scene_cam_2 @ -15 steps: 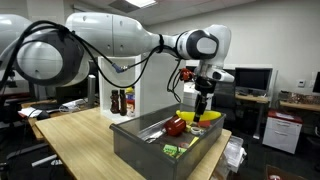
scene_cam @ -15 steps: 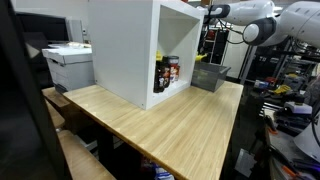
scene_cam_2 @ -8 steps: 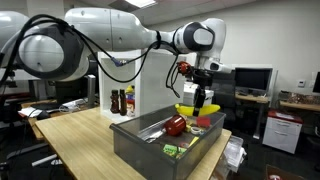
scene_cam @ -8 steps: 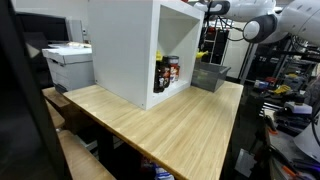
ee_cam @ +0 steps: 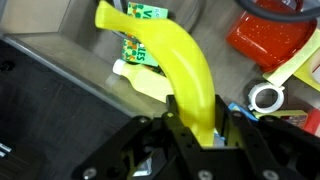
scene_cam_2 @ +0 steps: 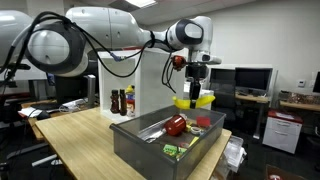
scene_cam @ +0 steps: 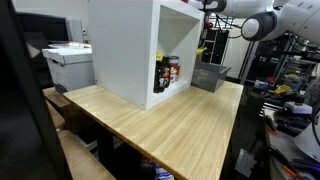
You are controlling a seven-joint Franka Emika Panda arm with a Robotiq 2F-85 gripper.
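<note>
Bottles (scene_cam: 167, 72) in a white cabinet (scene_cam: 125, 45) — storage box (scene_cam: 70, 65) near, wooden table (scene_cam: 170, 125) beneath

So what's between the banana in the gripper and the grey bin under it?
Nothing: in an exterior view the banana, held by the gripper, hangs in open air above the bin.

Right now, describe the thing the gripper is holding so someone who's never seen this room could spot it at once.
On the wooden table stands a grey plastic bin; above it hangs the gripper, shut on a banana. It is the only long, curved, plain yellow thing there, held clear of the red item and the green packet lying in the bin.
</note>
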